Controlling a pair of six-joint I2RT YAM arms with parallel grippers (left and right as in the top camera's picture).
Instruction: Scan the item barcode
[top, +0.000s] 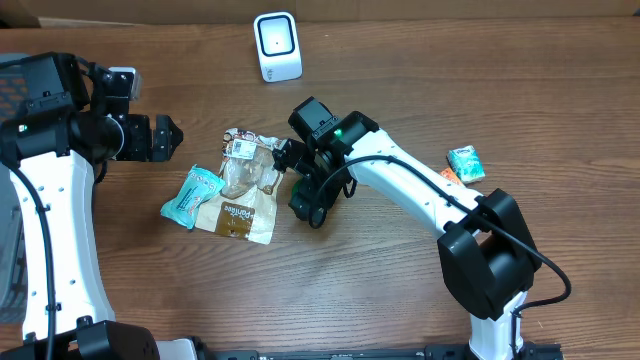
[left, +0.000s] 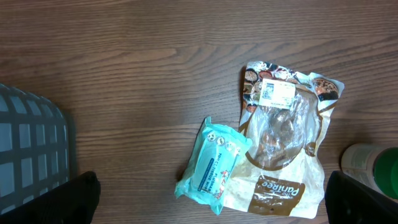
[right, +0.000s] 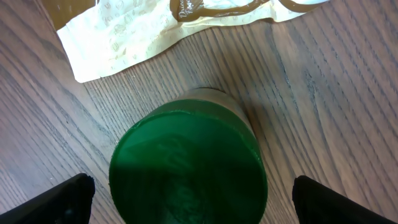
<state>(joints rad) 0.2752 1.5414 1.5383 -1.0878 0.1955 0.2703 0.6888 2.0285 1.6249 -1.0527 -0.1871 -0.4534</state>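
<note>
Green-lidded bottle (right: 189, 168) between open right gripper (right: 205, 199), left gripper (top: 169, 138) open; white-labelled paper bag (left: 283, 155)

A bakery bag (top: 245, 195) lies mid-desk, a teal packet (top: 190, 197) touching its left side; a small teal box (top: 466, 162) sits toward the right edge.
</note>
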